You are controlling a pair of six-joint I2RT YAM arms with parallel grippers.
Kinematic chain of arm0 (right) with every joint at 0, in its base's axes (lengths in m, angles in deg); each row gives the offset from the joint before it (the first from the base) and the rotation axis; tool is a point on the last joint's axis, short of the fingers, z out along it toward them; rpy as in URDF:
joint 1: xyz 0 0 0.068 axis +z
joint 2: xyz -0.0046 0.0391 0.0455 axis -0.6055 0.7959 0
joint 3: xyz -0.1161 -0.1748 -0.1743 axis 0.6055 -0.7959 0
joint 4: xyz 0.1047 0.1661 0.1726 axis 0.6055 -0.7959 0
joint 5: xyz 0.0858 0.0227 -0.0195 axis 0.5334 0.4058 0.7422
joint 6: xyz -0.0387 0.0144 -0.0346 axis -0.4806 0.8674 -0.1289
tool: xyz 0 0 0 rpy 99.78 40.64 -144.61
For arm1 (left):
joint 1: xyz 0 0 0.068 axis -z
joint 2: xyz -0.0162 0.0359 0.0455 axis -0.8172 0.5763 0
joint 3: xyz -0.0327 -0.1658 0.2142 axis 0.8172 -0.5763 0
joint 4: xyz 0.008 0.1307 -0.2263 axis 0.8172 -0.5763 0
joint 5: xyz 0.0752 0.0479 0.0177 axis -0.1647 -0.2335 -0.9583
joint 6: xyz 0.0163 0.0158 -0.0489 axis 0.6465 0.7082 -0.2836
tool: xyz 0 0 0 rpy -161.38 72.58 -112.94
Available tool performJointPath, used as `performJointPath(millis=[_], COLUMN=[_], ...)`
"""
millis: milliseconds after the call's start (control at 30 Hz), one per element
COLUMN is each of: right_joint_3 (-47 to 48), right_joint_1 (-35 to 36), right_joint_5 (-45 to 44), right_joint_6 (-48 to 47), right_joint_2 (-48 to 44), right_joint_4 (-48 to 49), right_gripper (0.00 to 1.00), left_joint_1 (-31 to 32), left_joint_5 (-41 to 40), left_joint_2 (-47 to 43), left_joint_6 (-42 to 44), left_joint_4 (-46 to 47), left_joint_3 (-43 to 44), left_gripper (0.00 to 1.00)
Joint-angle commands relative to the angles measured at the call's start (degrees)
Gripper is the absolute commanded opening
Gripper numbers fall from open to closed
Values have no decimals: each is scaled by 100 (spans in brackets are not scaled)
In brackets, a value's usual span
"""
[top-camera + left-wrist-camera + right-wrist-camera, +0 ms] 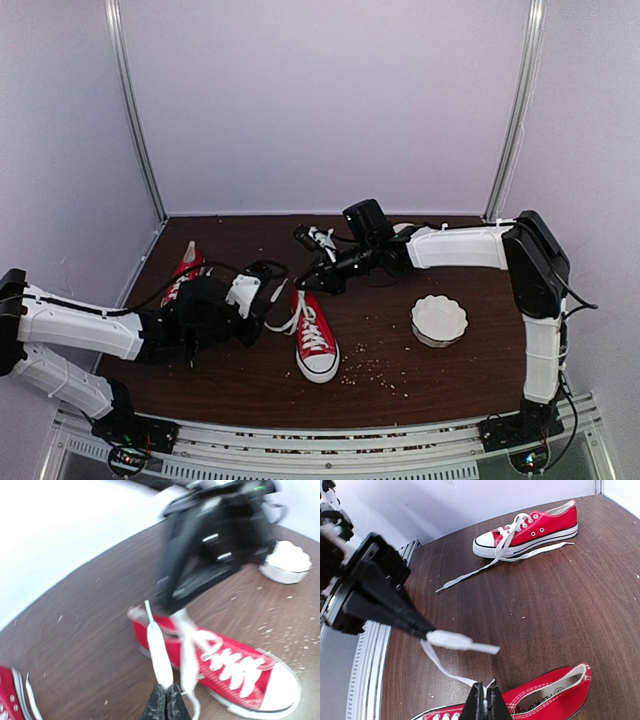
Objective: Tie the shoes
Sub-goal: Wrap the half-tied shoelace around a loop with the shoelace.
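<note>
1. This is a robotics lab test cell: plain white panels (320, 100) close off the back and both sides of the frame.
2. Bare aluminium posts (135, 120) stand at upper left and upper right.
3. Two white robot arms (75, 330) are bolted to a slotted metal rail (330, 450) along the bottom edge of a dark wood-grain table (450, 385).
</note>
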Motion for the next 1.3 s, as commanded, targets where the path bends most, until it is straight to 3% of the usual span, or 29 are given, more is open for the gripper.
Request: performJointPath(millis=[0,300,567,900,1167,1267], right_joint_3=[226,122,199,175,174,182], right_joint_1=[22,20,-11,-21,-20,-22], right_joint_5=[-277,-208,-42,41,84,43], right_joint_6=[524,492,329,72,21,-20], right_joint_2=[184,172,230,252,251,263], right_joint_4=[259,247,155,-48,-70,-96], right_gripper=[0,0,0,0,0,0], left_joint_1=[435,701,987,972,694,644], left_joint_5=[584,1096,1777,1468,746,866], left_joint_2=[176,1215,2272,3353,3529,3604], left_joint_6=[947,1632,2439,2832,2259,2189], left_joint_4=[1200,1795,1697,1683,1763,1649], left_joint_3=[174,1341,2448,3016,2970,2984], left_gripper=[0,0,0,0,0,0])
